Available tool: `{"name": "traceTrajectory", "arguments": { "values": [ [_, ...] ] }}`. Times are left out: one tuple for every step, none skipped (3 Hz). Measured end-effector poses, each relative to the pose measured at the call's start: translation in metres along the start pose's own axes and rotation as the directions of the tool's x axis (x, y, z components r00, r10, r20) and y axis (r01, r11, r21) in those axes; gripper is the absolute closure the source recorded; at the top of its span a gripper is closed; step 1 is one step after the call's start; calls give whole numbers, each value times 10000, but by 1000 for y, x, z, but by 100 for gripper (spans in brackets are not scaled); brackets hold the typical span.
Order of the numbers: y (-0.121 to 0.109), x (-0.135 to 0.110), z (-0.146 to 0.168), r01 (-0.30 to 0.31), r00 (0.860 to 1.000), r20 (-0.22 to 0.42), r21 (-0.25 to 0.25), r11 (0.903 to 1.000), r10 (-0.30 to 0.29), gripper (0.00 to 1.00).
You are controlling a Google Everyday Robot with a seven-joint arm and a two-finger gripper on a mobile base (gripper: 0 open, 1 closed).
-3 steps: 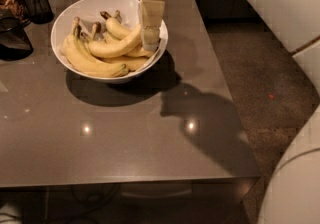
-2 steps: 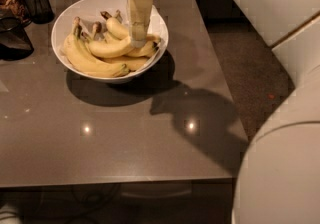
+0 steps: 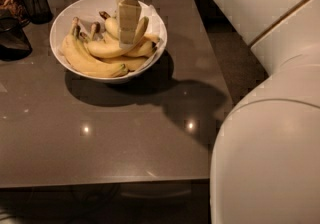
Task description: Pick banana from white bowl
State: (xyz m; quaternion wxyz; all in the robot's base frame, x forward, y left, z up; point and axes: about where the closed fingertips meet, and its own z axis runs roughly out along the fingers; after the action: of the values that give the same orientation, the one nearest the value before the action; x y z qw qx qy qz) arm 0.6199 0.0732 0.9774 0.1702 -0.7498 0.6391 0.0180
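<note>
The gripper (image 3: pixel 129 41) hangs above bananas (image 3: pixel 92 63) in the white bowl (image 3: pixel 84 6), far left on the counter (image 3: pixel 125 138); its grasp is unclear.

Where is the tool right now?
Camera view, upper left: the tool hovers over the wide, glossy white bowl, above the yellow bananas.

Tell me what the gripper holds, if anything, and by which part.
Cannot be told. The gripper is above the white bowl, over the middle of the top banana, but a grip is not visible.
</note>
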Motion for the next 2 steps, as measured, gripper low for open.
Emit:
{"name": "traceTrajectory", "arguments": {
  "values": [
    [15,3,5,-186,9996,223,-232,9996,191,17],
    [30,13,7,-860,9962,75,-431,9954,864,18]
  ]
}}
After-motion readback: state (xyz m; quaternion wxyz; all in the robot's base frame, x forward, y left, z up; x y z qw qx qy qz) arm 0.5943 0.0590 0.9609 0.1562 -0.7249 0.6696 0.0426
